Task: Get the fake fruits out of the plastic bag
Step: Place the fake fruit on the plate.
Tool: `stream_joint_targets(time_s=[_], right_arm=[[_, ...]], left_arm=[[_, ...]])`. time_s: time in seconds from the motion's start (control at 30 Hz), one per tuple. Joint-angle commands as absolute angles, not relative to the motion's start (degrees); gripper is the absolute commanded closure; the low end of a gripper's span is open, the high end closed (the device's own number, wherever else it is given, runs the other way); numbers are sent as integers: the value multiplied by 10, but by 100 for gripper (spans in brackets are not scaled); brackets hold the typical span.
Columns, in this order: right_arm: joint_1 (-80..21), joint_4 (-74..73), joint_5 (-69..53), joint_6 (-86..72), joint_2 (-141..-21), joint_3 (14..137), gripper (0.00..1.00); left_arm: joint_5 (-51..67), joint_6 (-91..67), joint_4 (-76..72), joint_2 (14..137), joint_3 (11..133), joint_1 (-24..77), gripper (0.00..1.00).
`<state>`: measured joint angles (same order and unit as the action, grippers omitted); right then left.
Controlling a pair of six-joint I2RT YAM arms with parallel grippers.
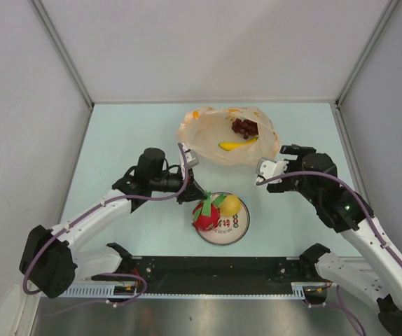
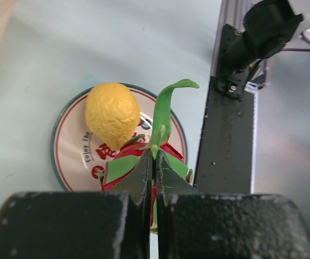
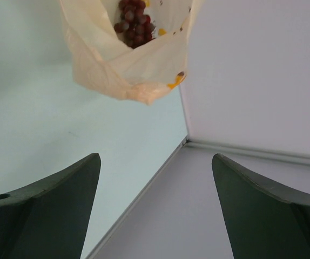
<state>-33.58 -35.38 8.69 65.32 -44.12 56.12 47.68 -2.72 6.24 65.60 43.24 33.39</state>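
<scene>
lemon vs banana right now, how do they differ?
The lemon is round and sits on the plate, outside the plastic bag. The banana is long and curved and lies inside the bag. The lemon rests beside the dragon fruit, while the banana lies near the grape bunch. Both are yellow.

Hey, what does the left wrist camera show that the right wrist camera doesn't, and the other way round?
Only left wrist: the lemon and dragon fruit on the plate, just beyond the shut left pincer. Only right wrist: the grape bunch inside the plastic bag, beyond the open right pincer. Both: the pale table; a peach blur in the left view's corner may be the bag.
</scene>
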Motion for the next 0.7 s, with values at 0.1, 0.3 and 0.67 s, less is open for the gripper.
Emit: stream_joint_targets(time_s=[0.1, 0.3, 0.67], right_arm=[[-324, -395, 136, 561, -425, 551, 12], [-316, -389, 143, 572, -423, 530, 12], [-310, -337, 134, 572, -435, 490, 12]], left_arm=[[456, 31, -20, 661, 427, 336, 100], [423, 30, -57, 685, 425, 332, 100], [410, 8, -48, 708, 422, 330, 75]])
